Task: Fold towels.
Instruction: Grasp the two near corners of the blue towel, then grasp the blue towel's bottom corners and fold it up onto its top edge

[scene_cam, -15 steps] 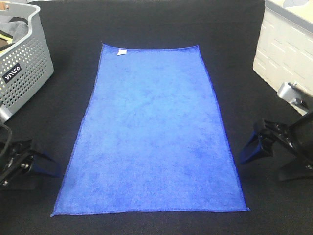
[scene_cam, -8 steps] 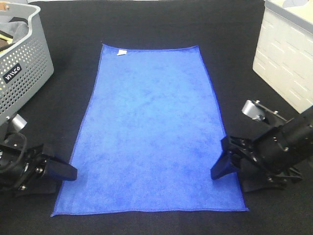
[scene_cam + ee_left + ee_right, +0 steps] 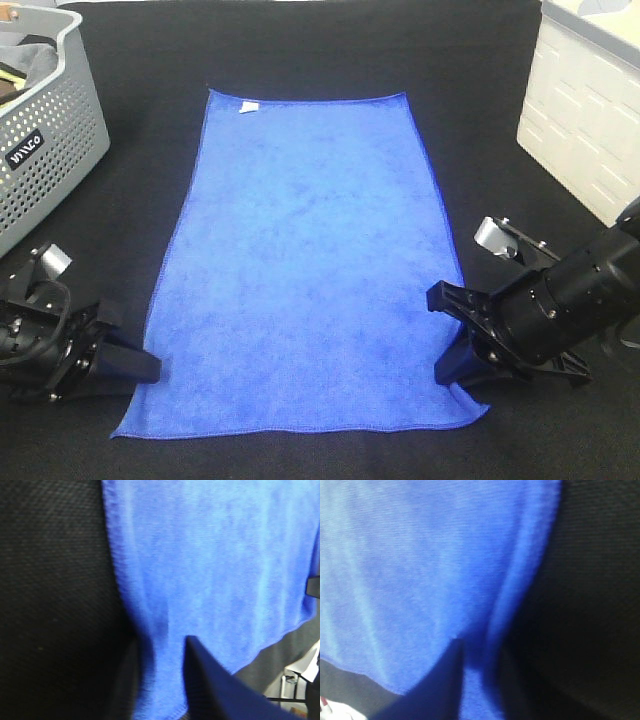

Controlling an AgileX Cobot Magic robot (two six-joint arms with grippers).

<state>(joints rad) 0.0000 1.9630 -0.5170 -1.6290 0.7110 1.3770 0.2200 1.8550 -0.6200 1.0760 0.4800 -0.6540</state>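
A blue towel (image 3: 310,250) lies flat and lengthwise on the black table, with a small white tag at its far left corner. My left gripper (image 3: 150,366) is at the towel's near left corner. In the left wrist view (image 3: 160,680) the towel's edge (image 3: 200,580) runs between the dark fingers, pinched. My right gripper (image 3: 447,365) is at the near right corner. In the right wrist view (image 3: 481,680) the edge of the towel (image 3: 420,570) is bunched between the close-set fingers. The near right corner is pulled slightly inward.
A grey perforated basket (image 3: 50,130) with cloth in it stands at the far left. A white box (image 3: 590,110) stands at the far right. Black table surface (image 3: 320,50) surrounds the towel.
Both grippers moved in from the sides onto the towel's near corners and closed on its edges. The near right corner shifted inward.
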